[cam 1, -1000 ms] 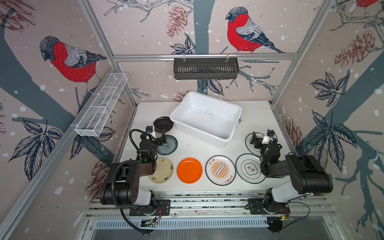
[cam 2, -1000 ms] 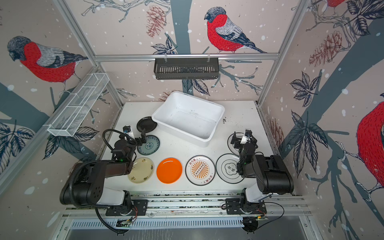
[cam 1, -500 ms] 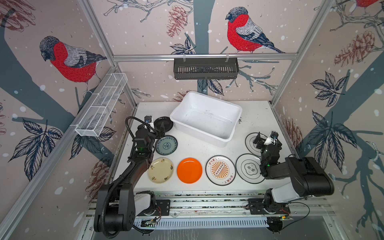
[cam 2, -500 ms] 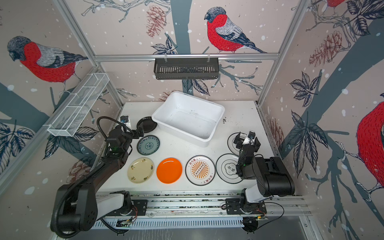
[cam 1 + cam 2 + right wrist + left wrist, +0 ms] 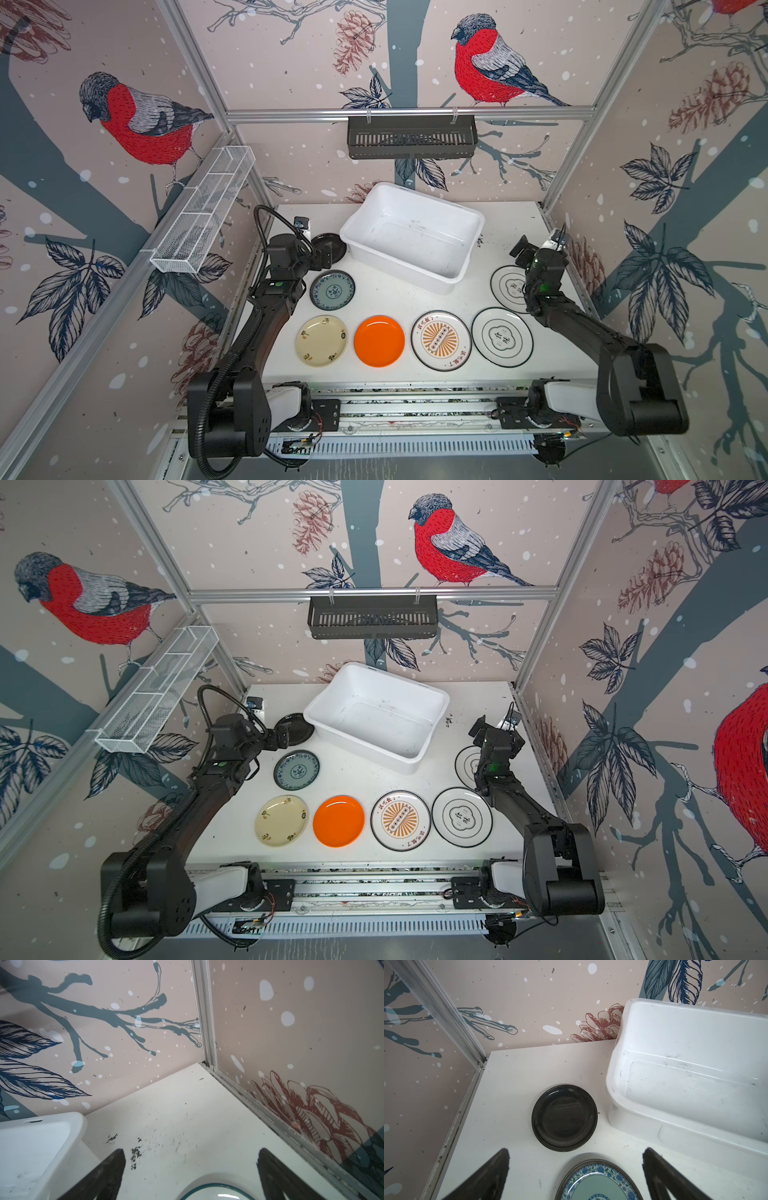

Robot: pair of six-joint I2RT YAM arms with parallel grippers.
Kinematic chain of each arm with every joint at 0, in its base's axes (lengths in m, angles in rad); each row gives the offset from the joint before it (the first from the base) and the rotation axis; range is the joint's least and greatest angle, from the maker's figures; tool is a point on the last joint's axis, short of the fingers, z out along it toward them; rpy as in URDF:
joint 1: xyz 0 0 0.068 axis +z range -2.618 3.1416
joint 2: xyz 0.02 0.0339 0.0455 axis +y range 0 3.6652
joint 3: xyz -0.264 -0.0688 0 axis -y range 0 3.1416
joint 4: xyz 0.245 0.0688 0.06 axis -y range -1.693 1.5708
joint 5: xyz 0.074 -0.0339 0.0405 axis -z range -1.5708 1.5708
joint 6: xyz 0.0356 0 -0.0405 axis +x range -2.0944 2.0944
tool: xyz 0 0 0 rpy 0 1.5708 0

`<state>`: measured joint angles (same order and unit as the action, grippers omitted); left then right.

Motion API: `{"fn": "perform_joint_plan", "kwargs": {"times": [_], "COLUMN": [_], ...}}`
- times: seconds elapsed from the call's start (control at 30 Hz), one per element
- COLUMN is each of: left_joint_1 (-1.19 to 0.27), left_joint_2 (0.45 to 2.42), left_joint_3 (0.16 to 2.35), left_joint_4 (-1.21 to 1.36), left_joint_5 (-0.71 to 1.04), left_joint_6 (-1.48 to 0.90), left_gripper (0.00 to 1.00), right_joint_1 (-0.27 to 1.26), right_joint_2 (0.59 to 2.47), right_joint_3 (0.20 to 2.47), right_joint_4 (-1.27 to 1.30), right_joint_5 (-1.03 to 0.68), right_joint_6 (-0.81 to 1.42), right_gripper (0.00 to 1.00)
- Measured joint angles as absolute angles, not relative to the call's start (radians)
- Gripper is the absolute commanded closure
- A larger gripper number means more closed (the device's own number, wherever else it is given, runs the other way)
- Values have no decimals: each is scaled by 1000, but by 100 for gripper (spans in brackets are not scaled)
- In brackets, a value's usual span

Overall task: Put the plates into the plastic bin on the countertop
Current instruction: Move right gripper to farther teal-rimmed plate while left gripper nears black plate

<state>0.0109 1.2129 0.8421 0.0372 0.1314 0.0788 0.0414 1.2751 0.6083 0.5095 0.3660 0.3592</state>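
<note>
Seven round plates [image 5: 379, 340] on the bench [image 5: 386, 297], one empty white plastic bin [image 5: 399, 264], left claw [image 5: 576, 1152] and right claw [image 5: 191, 1152] spread wide, holding nothing

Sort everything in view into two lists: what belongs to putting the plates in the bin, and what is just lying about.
Belongs to the job: black plate, teal-patterned plate, cream plate, orange plate, sunburst plate, near emblem plate, far emblem plate, plastic bin, countertop.

Just there: black slotted basket, white wire-mesh rack, both up on the walls.
</note>
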Motion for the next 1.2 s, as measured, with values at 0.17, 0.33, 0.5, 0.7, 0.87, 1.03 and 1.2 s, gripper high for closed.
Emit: {"fn": "perform_joint_plan", "kwargs": {"times": [0.17, 0.33, 0.5, 0.7, 0.87, 1.03, 1.2], "left_joint_1": [9, -9, -57, -94, -96, -96, -96], "left_joint_2": [1228, 1240, 1245, 1245, 1245, 1245, 1245], "left_joint_3": [919, 963, 979, 981, 982, 984, 984], "left_joint_4": [-66, -129, -177, -219, -238, -250, -255], "left_joint_5": [157, 179, 183, 209, 234, 246, 258], "left_joint_6": [88, 110, 126, 138, 134, 129, 129], "left_gripper": [1, 1, 1, 1, 1, 1, 1], "right_joint_1": [-15, -77, -106, -141, -178, -233, -269], "right_joint_2": [1227, 1194, 1174, 1135, 1075, 989, 933], "right_joint_3": [608, 572, 571, 552, 489, 413, 384], "right_joint_4": [346, 255, 170, 39, -30, -65, -89], "right_joint_5": [178, 50, 0, -20, -24, -30, -60], "right_joint_6": [469, 559, 633, 682, 714, 761, 782], "right_gripper": [1, 1, 0, 2, 4, 6, 8]}}
